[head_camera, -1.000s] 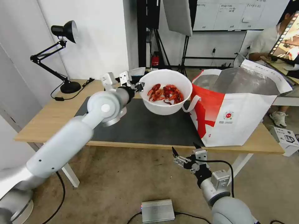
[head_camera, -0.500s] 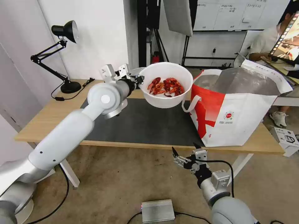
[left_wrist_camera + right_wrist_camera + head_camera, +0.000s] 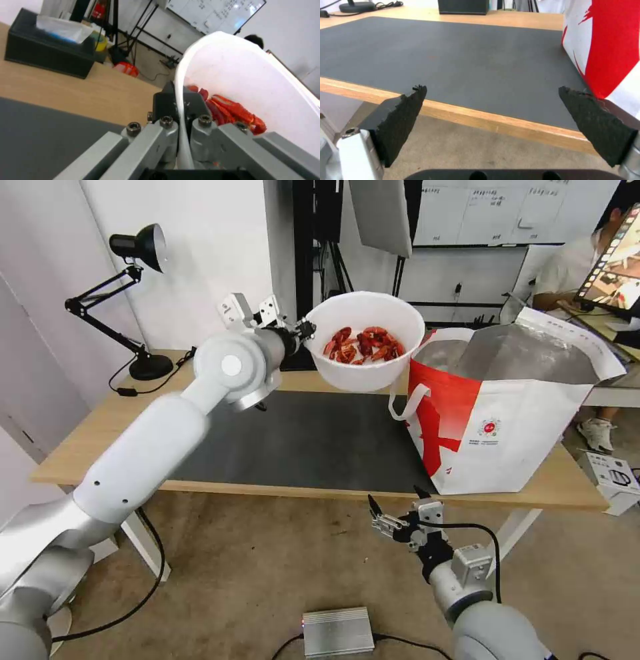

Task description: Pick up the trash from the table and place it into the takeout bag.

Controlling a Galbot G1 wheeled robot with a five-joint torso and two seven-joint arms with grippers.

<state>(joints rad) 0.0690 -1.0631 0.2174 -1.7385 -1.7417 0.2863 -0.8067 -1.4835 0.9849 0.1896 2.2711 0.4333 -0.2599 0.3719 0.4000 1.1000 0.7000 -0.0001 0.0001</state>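
A white round bowl [image 3: 365,357] of red shells [image 3: 360,345] hangs in the air above the table's [image 3: 100,437] dark mat [image 3: 300,440], just left of the takeout bag [image 3: 513,420]. My left gripper [image 3: 305,329] is shut on the bowl's near rim; the left wrist view shows the rim [image 3: 181,105] pinched between both fingers, with red shells [image 3: 233,110] inside. The white-and-red bag stands open on the table's right end, foil lining showing. My right gripper [image 3: 395,508] waits open below the table's front edge, its pads [image 3: 403,110] wide apart.
A black tissue box [image 3: 46,53] sits at the table's back edge. A black desk lamp [image 3: 133,300] stands at the back left with its cable. A grey metal box [image 3: 337,630] lies on the floor. A cardboard box [image 3: 610,477] is right of the table.
My left arm has lifted the bowl higher and carried it to the right, closer to the bag's opening. The right arm has stayed still.
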